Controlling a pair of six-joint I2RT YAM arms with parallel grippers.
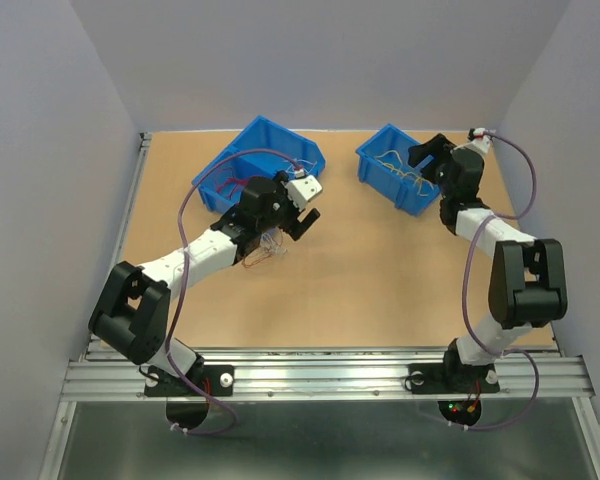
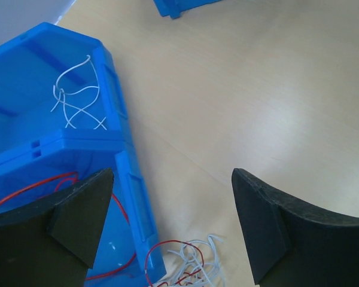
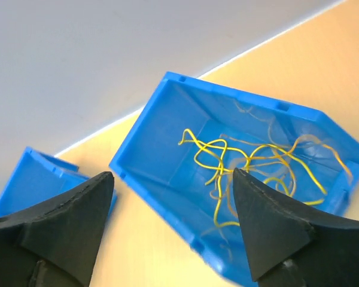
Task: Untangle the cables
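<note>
A loose bunch of white and red cables (image 2: 194, 263) lies on the table beside the left blue bin (image 2: 122, 140); from above the bunch (image 1: 265, 247) shows under my left arm. White cables (image 2: 78, 95) lie in that bin's far compartment and red cables (image 2: 45, 186) in its near one. My left gripper (image 2: 170, 176) (image 1: 298, 215) hangs open above the bunch, holding nothing. Yellow cables (image 3: 254, 161) lie in the right blue bin (image 3: 149, 137) (image 1: 375, 160). My right gripper (image 3: 173, 173) (image 1: 423, 160) stands open over that bin's right-hand side, empty.
The two bins stand at the back of the wooden table, with bare wood (image 1: 380, 270) between and in front of them. The left bin's corner (image 3: 33, 170) shows in the right wrist view. A metal rail (image 1: 320, 375) runs along the near edge. Grey walls close in the sides and back.
</note>
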